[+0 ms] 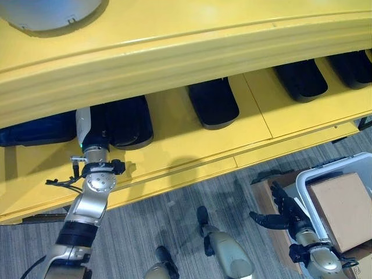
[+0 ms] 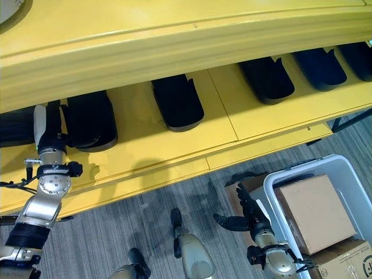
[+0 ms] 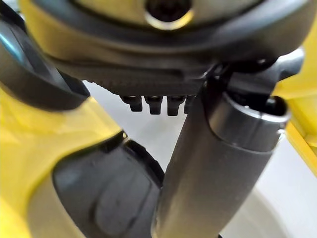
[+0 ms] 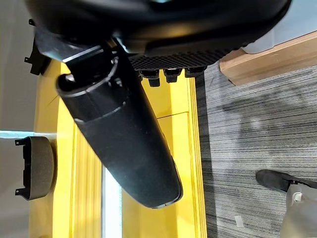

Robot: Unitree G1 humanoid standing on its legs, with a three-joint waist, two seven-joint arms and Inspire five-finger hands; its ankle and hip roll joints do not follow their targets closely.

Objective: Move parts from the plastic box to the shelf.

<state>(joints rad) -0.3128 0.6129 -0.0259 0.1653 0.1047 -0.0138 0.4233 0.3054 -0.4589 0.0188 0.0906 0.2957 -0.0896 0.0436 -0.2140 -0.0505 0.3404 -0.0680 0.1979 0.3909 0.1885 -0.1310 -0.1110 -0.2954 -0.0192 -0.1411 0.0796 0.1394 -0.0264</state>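
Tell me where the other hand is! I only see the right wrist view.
Observer: The left hand is inside the yellow shelf, right beside a dark part.
Operator: What's in the plastic box?
Observer: A cardboard box sits in the plastic box.
Operator: Is my right hand in there?
Observer: No. The right hand is outside it, next to its rim, with its fingers spread open.

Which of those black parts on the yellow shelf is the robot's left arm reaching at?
The black part second from the left end of the row; the left hand is right beside it, while the other parts lie farther right.
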